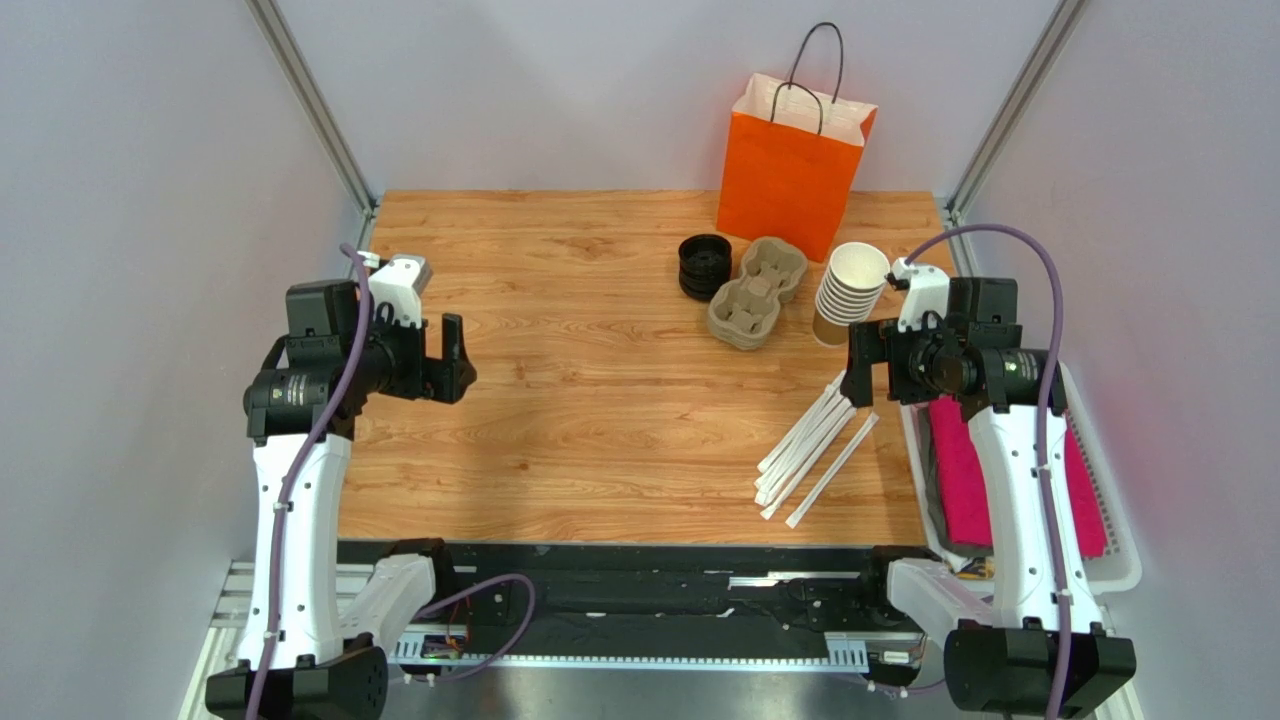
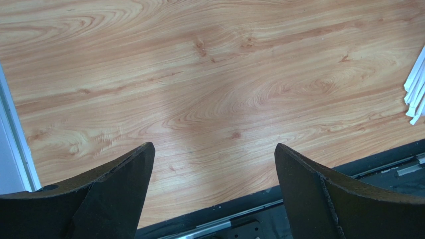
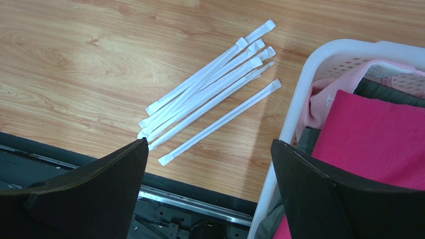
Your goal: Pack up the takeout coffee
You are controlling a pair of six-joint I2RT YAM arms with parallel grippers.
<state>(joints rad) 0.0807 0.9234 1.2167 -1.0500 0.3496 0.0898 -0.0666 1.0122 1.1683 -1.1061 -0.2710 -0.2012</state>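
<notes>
The left jaws gape wide over bare table, the right jaws as wide over wrapped straws. Only the top view shows the orange bag, with stacked cups and black lids before it; the takeout coffee's place cannot be told. The left arm and right arm stand upright, wrists turned inward.

One bag, one carrier, one cup stack, one lid stack, roughly six straws.
</notes>
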